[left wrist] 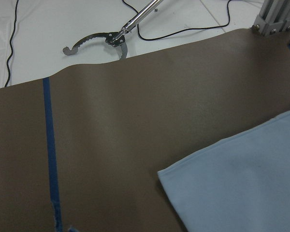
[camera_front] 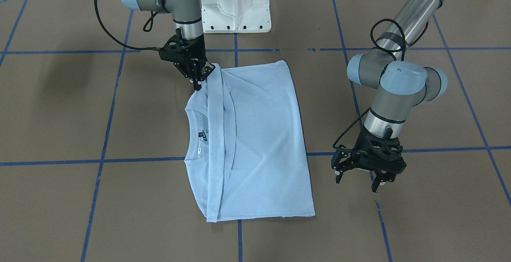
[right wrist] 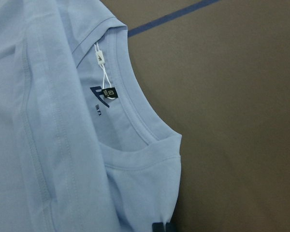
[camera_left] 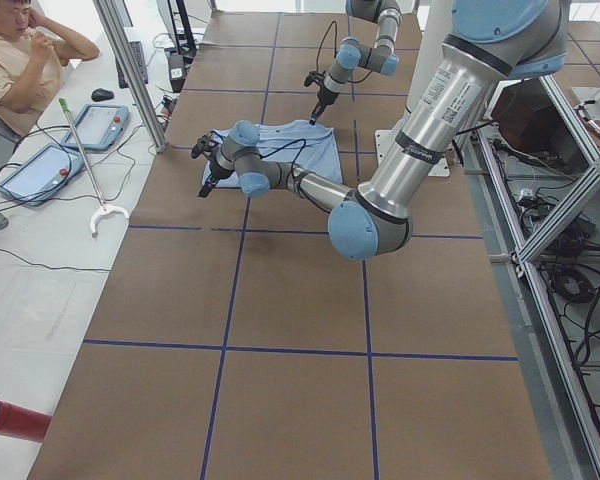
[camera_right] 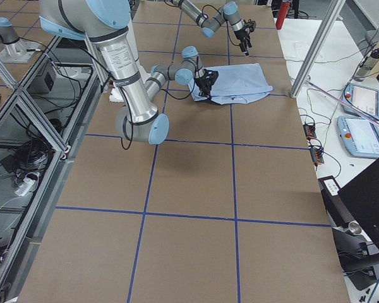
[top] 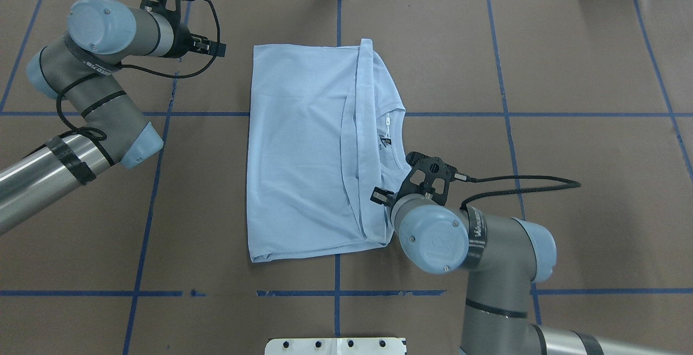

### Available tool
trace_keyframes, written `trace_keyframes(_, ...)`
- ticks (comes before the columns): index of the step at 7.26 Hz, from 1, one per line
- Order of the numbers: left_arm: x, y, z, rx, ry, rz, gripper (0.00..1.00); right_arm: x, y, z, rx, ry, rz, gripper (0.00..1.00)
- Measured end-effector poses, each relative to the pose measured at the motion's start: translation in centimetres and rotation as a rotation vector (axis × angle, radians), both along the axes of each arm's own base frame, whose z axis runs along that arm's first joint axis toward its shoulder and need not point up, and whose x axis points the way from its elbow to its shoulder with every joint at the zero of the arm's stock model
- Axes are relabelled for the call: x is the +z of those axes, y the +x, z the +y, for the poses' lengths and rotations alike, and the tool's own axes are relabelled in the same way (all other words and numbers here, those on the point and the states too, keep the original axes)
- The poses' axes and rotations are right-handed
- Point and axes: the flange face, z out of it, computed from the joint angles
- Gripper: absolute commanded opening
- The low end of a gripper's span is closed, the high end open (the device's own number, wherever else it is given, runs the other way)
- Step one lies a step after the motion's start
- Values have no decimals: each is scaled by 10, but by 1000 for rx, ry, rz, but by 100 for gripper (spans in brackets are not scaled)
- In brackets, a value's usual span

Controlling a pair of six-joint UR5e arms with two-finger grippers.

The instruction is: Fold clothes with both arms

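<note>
The light blue T-shirt (camera_front: 263, 142) lies folded flat on the brown table, collar (right wrist: 130, 106) and hanging tag (right wrist: 100, 58) showing on the robot's right side. A folded strip runs across it beside the collar. My right gripper (camera_front: 201, 79) is at the shirt's corner nearest the robot base, and its fingers seem shut on the cloth edge there. In the overhead view its fingers show beside the wrist. My left gripper (camera_front: 357, 182) hangs open and empty over bare table, just off the shirt's far left corner (left wrist: 241, 193).
The white pedestal base (camera_front: 235, 2) stands at the robot's side of the table. Blue tape lines (camera_front: 103, 134) cross the brown surface. A person (camera_left: 20, 60), tablets and a metal grabber tool (left wrist: 116, 38) are beyond the far edge.
</note>
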Motion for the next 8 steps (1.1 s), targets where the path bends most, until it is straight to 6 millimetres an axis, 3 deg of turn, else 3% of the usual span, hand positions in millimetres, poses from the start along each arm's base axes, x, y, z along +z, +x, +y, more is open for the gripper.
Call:
trace_keyframes(1, -1, 0, 0, 1, 1, 1, 100, 11, 7, 20, -3, 9, 11, 0)
trace_keyframes(3, -2, 0, 1, 1, 3, 3, 100, 37, 22, 33, -24, 25, 59, 0)
trace_keyframes(4, -2, 0, 1, 1, 3, 3, 100, 43, 25, 33, -47, 44, 83, 71)
trace_keyframes(5, 0, 0, 2, 2, 1, 1, 100, 43, 25, 34, -64, 58, 93, 100)
trace_keyframes(8, 2, 1, 6, 7, 1, 1, 100, 18, 40, 42, -157, 128, 75, 100)
